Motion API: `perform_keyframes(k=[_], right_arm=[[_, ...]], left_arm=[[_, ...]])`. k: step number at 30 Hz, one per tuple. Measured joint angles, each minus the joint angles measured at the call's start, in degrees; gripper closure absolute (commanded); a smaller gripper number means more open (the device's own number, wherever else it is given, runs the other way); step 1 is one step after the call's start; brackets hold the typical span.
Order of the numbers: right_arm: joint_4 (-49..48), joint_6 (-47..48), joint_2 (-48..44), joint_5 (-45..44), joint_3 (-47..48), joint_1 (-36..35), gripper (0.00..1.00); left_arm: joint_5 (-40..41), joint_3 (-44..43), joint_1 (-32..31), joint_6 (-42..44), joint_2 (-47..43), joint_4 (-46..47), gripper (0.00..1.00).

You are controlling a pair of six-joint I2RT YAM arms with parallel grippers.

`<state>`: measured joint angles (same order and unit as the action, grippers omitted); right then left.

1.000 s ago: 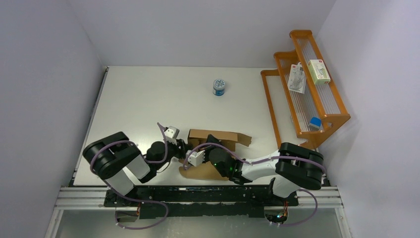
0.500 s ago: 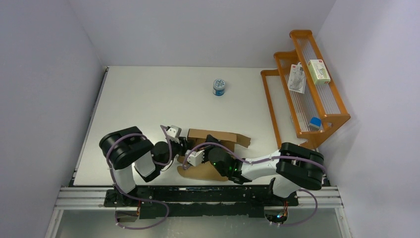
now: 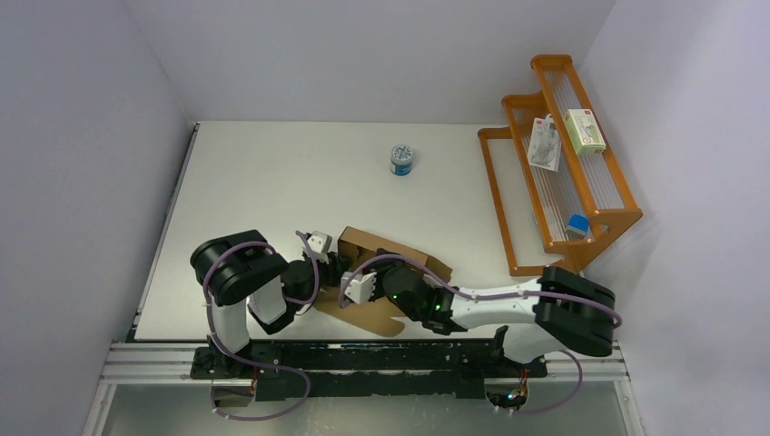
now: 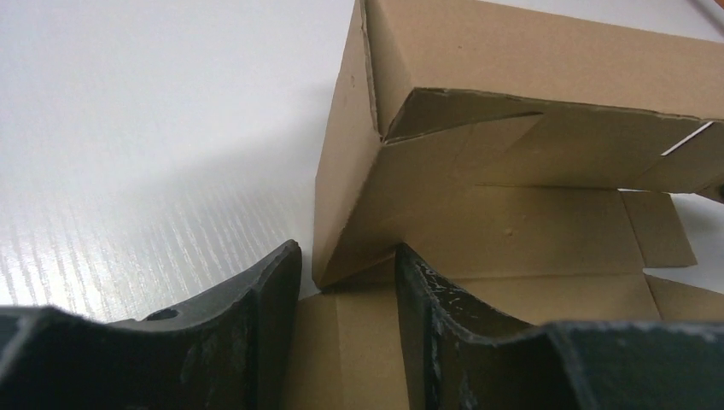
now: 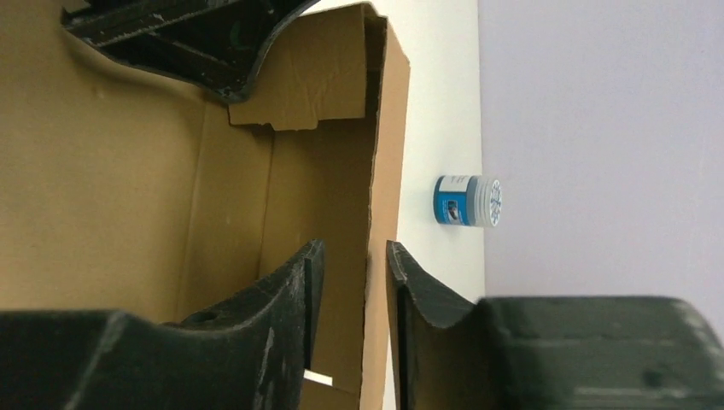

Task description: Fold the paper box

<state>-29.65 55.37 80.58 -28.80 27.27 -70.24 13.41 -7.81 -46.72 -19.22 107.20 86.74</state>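
One paper box [image 4: 512, 85]; left hand [image 4: 345, 256], right hand [image 5: 354, 249], both apparently unclenched astride its walls

A robotics lab cell, as I see it from my remote station: a white table [image 3: 272, 182] boxed in by bare walls [image 3: 91, 136], left arm [image 3: 238, 277] and right arm [image 3: 522, 304] bolted to an aluminium rail [image 3: 363, 351], an orange rack [image 3: 607, 216] holding small packages [image 3: 585, 130].

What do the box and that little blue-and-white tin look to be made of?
The paper box: plain brown cardboard, matte, with scored creases and rough die-cut edges. The tin: blue-and-white printed body with a white, seemingly ribbed lid; plastic or metal, cannot tell which.
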Motion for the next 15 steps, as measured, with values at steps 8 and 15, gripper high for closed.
perform_keyframes(k=[8,15], right_arm=[[6.58,-8.28,-10.58,5.62,1.49,0.48,0.39],[9.29,-17.31,-13.05,12.5,6.71,6.43,0.38]], left_arm=[[1.07,0.02,0.0,0.59,0.0,-0.02,0.54],[1.64,0.0,0.0,0.9,0.0,-0.02,0.55]])
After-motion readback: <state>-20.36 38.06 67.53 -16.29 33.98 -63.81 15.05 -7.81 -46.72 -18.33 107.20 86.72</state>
